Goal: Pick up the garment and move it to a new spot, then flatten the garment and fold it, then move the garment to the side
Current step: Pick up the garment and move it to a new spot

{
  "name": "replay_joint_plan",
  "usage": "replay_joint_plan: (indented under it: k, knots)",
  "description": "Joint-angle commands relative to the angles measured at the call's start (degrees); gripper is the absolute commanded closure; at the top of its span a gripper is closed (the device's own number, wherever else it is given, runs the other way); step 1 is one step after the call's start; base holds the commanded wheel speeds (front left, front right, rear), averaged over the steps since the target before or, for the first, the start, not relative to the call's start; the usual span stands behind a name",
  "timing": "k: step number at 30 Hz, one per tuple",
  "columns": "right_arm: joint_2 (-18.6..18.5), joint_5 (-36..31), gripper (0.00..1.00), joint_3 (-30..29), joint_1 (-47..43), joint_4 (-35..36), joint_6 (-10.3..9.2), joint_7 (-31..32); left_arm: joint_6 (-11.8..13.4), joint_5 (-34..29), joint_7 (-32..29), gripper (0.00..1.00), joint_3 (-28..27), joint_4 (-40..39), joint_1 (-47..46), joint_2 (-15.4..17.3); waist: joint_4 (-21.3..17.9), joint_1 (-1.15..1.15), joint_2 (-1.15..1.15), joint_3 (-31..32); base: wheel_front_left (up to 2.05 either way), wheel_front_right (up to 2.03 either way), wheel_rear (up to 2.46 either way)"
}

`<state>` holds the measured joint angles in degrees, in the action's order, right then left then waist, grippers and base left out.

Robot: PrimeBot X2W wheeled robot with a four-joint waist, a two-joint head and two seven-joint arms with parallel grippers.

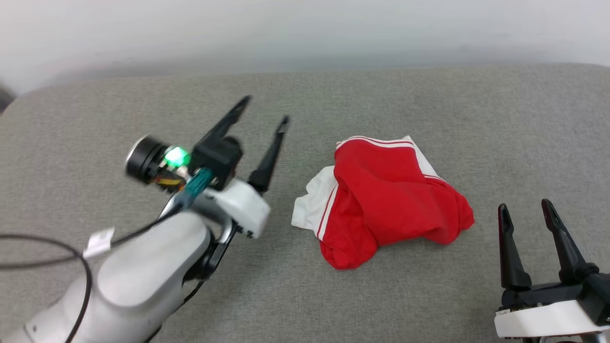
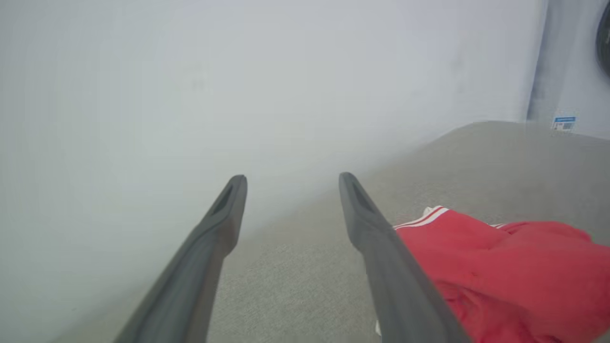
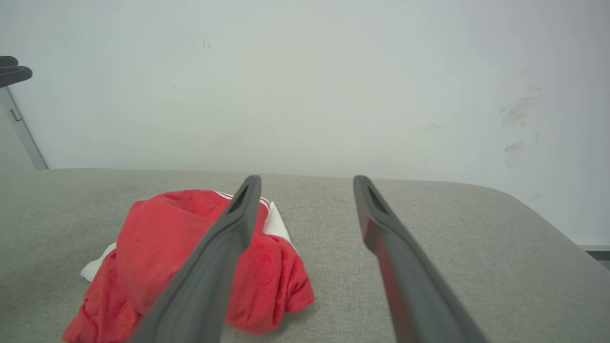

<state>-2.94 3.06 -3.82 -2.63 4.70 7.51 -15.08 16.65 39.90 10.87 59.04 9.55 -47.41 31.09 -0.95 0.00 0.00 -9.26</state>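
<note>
bunched into a red heap as the garment (image 1: 381, 200), white red-striped sleeve panels poking out at its far and left edges, lying on the grey padded surface (image 1: 429, 105). left of the garment, close but not touching: the left gripper (image 1: 264, 109) on a bent pale forearm, fingers spread wide with nothing between them, tips slanting away. right of the garment and nearer: the right gripper (image 1: 524, 207), fingers pointing away, wide apart, empty. beyond the garment in left wrist view: a small blue and white sticker (image 2: 564, 123), print too small to read.
</note>
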Motion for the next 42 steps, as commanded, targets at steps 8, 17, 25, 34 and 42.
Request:
replay_joint_plan:
  k: [8,17,25,34,42]
  knots:
    - [0.1,0.4,0.0,0.0,-1.2,0.1,-0.04,-0.1,11.8,-4.6,4.4,0.0,-10.3,-1.8,13.4,-1.3,1.7,0.0,0.0,1.7,0.0,0.0,0.0]
    - [0.1,0.5,0.0,-0.7,-3.2,0.2,-0.04,-0.1,14.2,-18.2,4.3,0.0,-28.6,-10.3,34.1,-8.0,2.8,0.0,0.0,3.8,0.0,0.0,0.0]
    - [0.1,1.1,0.0,-1.0,-4.8,-0.4,-0.04,-0.1,8.5,-24.6,4.3,0.0,-36.5,-10.4,43.4,-14.0,3.6,0.0,0.0,5.8,0.0,0.0,0.0]
    - [0.1,3.6,0.0,-1.0,-7.2,-1.0,-0.04,-0.1,1.1,-29.1,4.3,0.0,-42.7,-8.3,50.1,-19.6,3.6,0.0,0.0,8.5,0.0,0.0,0.0]
    - [0.1,5.8,0.0,-0.4,-8.8,-1.8,-0.04,-0.1,-3.9,-32.5,4.3,0.0,-46.1,-6.6,52.6,-22.4,3.3,0.0,0.0,9.6,0.0,0.0,0.0]
